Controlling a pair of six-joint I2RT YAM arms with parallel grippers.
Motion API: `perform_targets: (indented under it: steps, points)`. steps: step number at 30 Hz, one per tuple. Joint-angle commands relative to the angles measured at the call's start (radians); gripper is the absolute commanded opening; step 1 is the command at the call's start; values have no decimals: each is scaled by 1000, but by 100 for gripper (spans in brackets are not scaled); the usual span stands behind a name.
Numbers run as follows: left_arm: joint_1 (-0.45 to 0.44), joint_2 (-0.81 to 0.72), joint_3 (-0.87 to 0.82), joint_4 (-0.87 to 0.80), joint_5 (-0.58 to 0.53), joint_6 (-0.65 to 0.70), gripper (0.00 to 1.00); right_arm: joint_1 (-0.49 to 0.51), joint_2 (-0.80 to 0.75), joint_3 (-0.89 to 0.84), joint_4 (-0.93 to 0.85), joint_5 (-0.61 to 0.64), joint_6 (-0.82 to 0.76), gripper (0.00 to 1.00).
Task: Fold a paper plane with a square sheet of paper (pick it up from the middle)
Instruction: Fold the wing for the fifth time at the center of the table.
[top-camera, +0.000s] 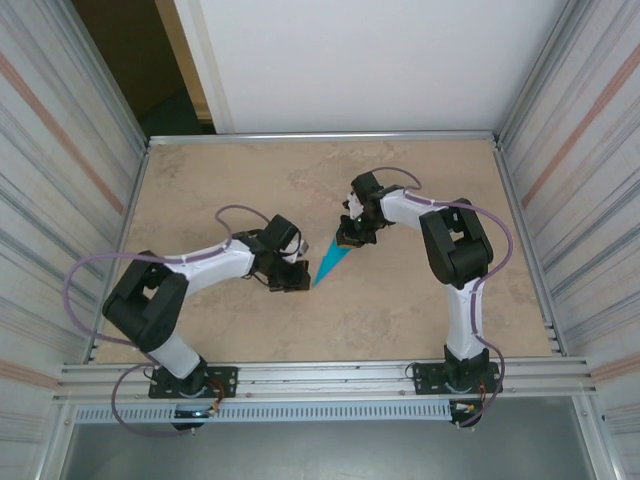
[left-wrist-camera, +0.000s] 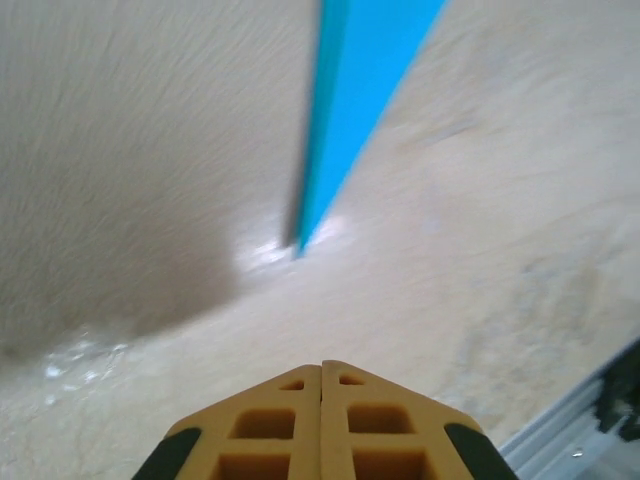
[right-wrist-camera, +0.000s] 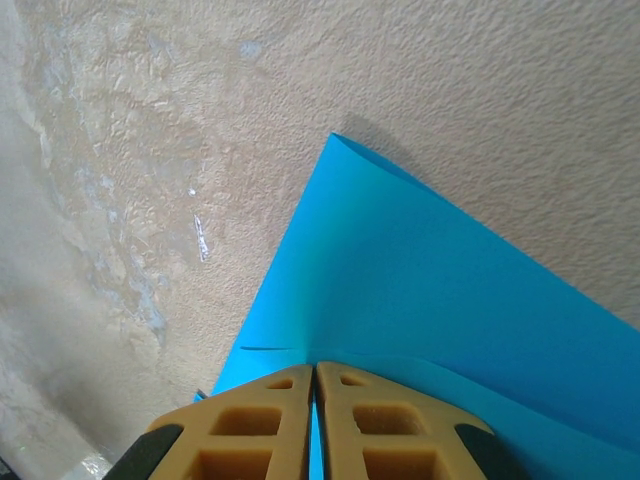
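Observation:
The turquoise-blue paper plane (top-camera: 331, 261) lies mid-table as a narrow folded dart, its sharp point toward the near left. My right gripper (top-camera: 350, 238) is shut on its wide rear end; in the right wrist view the blue paper (right-wrist-camera: 420, 290) spreads out from between the yellow fingers (right-wrist-camera: 265, 420), a thin strip of it pinched in the slit. My left gripper (top-camera: 298, 285) sits just left of the point, shut with nothing in it. In the left wrist view the dart's tip (left-wrist-camera: 345, 110) hangs ahead of the closed fingertips (left-wrist-camera: 321, 366), apart from them.
The beige table (top-camera: 420, 320) is flanked by pale striped walls (top-camera: 60, 180) left and right. An aluminium rail (top-camera: 330, 375) runs along the near edge, also seen at the lower right of the left wrist view as a rail (left-wrist-camera: 570, 425).

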Motion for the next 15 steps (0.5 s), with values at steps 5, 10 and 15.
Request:
perform_targets:
  steps: [5,10,15]
  points:
    - [-4,119,111,215,52,-72,7,45,-24,-105,-8,23,78,13]
    - [-6,236,185,225,52,-68,6,32,-46,-93,1,0,86,13]
    - [-4,292,199,183,2,-53,5,27,-56,-81,11,-32,72,13]
